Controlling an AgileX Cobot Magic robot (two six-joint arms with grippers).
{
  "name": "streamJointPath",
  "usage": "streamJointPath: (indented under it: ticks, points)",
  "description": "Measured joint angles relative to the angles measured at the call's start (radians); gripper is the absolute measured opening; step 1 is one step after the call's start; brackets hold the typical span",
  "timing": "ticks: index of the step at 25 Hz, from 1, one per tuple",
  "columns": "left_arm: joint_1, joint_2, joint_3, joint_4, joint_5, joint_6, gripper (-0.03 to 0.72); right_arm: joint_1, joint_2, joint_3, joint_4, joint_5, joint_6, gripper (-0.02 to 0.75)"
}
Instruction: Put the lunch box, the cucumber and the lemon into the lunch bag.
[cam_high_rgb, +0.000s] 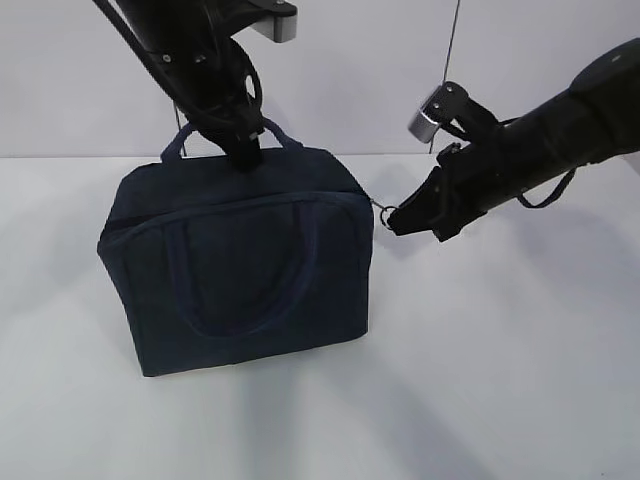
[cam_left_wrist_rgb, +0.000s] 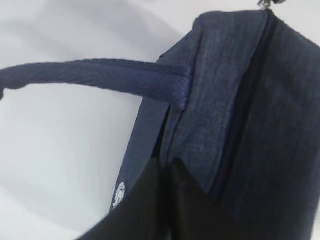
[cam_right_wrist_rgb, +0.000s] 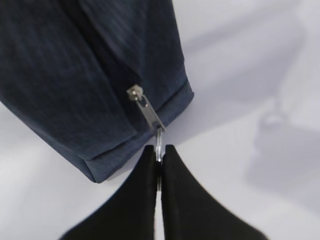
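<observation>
The dark navy lunch bag (cam_high_rgb: 240, 270) stands upright on the white table, left of centre. My left gripper (cam_high_rgb: 245, 158) comes down on its top rear edge beside the back handle (cam_left_wrist_rgb: 100, 75) and is shut on the bag's fabric (cam_left_wrist_rgb: 240, 100). My right gripper (cam_high_rgb: 392, 222) is at the bag's right end, shut on the silver ring pull (cam_right_wrist_rgb: 158, 142). The pull hangs from the zipper slider (cam_right_wrist_rgb: 135, 92) at the bag's corner (cam_right_wrist_rgb: 75, 75). The lunch box, cucumber and lemon are out of view.
The white table (cam_high_rgb: 500, 380) spreads around the bag, with a pale wall behind it. A thin cable (cam_high_rgb: 452, 50) hangs at the back right. Both dark arms reach in from the top corners.
</observation>
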Motion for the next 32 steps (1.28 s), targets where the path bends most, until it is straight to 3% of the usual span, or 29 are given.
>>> streamJointPath:
  ticks: [32]
  points:
    - [-0.002,-0.016,0.0,-0.011,0.005,0.0,0.001,0.0,0.131,-0.016,-0.051,0.004,0.154,-0.013]
